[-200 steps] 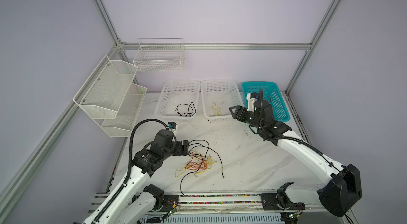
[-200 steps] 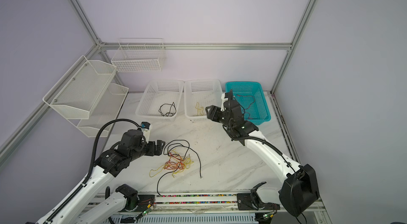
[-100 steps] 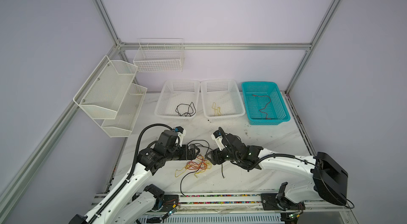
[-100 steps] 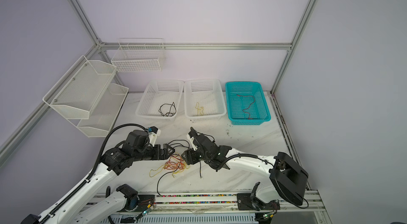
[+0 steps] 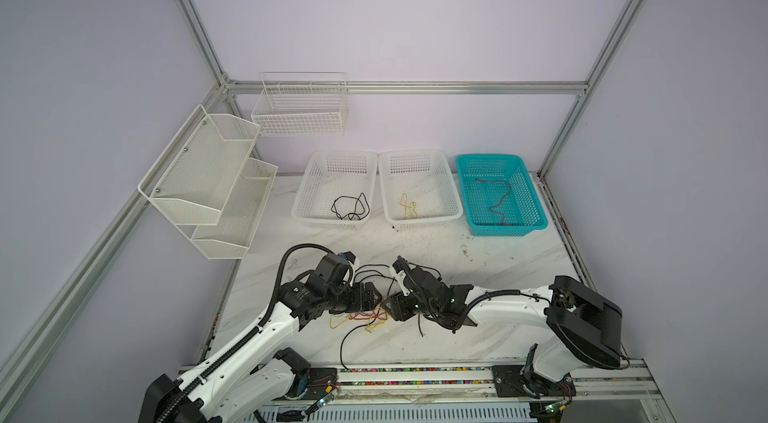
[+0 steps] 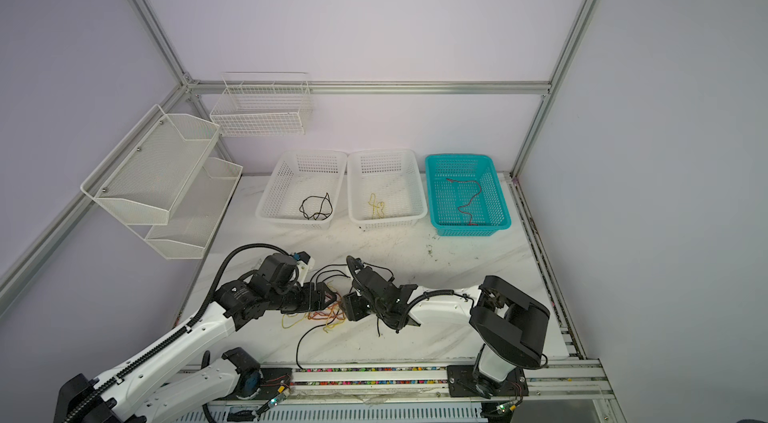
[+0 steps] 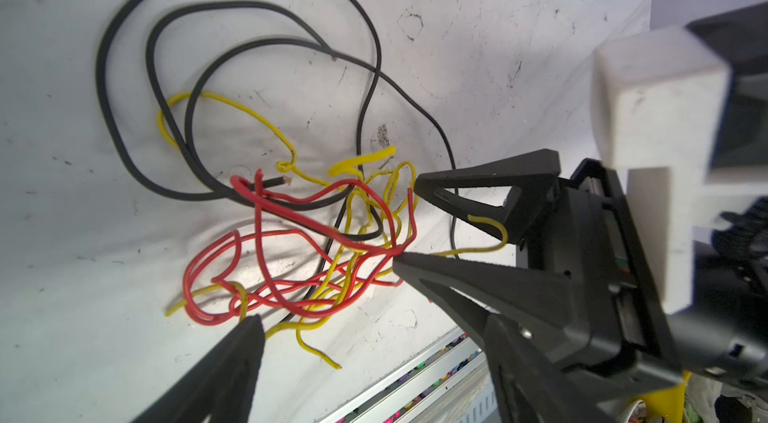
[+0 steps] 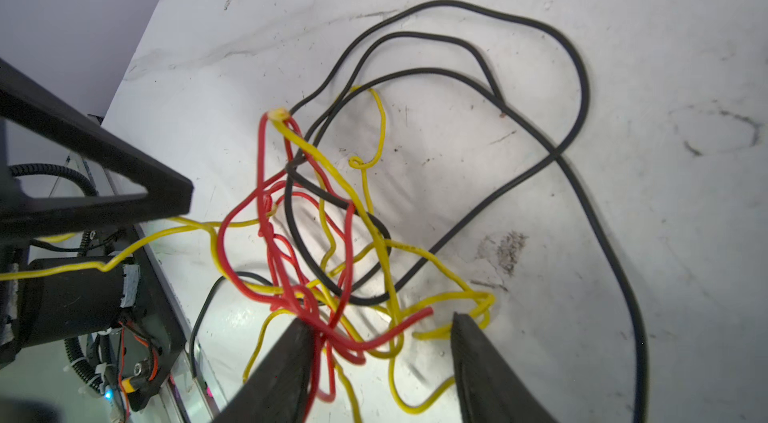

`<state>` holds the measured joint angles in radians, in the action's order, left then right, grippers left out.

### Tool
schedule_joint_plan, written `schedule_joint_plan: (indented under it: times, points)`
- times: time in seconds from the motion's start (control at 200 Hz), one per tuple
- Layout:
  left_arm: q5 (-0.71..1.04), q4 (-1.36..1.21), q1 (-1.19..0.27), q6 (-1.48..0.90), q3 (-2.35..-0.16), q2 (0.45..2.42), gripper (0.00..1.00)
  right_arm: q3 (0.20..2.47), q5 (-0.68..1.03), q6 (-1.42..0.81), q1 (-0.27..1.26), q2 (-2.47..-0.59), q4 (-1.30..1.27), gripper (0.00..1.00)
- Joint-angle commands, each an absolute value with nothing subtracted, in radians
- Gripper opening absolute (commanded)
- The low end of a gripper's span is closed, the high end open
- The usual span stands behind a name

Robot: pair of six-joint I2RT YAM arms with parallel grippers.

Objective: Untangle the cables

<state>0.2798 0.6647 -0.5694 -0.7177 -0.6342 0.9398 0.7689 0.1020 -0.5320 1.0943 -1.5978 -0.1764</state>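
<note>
Jaws of the right gripper (image 8: pixel 380 319) stand half-apart astride red and yellow strands; the left gripper (image 5: pixel 376 302), facing it, gapes wider. The cables (image 7: pixel 332 236), thin black, yellow and red wires, lie knotted between them on the marble table (image 5: pixel 498 288), black loops sprawling outward.

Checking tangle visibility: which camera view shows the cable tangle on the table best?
Left wrist view: the cable tangle appears large and nearly whole. The right wrist view shows it close but cropped. In both top views it is small.
</note>
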Motion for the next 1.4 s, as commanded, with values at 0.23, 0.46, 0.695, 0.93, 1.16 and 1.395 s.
schedule_joint_plan:
  times: [0.23, 0.46, 0.695, 0.93, 1.16, 1.395]
  points:
    - [0.260, 0.523, -0.575, -0.757, -0.543, 0.981, 0.65, 0.776, 0.066, -0.535, 1.101, -1.607, -0.217, 0.26]
    - [0.274, 0.451, -0.575, -0.773, -0.500, 1.024, 0.53, 0.782, 0.079, -0.552, 1.102, -1.631, -0.225, 0.42]
    - [0.267, 0.408, -0.574, -0.776, -0.475, 1.053, 0.43, 0.764, 0.063, -0.545, 1.101, -1.613, -0.229, 0.28]
    - [0.269, 0.359, -0.575, -0.776, -0.457, 1.092, 0.30, 0.729, -0.012, -0.552, 1.101, -1.533, -0.209, 0.01]
    - [0.259, 0.344, -0.575, -0.763, -0.479, 1.121, 0.10, 0.679, -0.078, -0.549, 1.062, -1.390, -0.144, 0.00]
    - [0.239, 0.359, -0.575, -0.745, -0.522, 1.137, 0.00, 0.657, -0.098, -0.532, 0.935, -1.174, -0.010, 0.00]
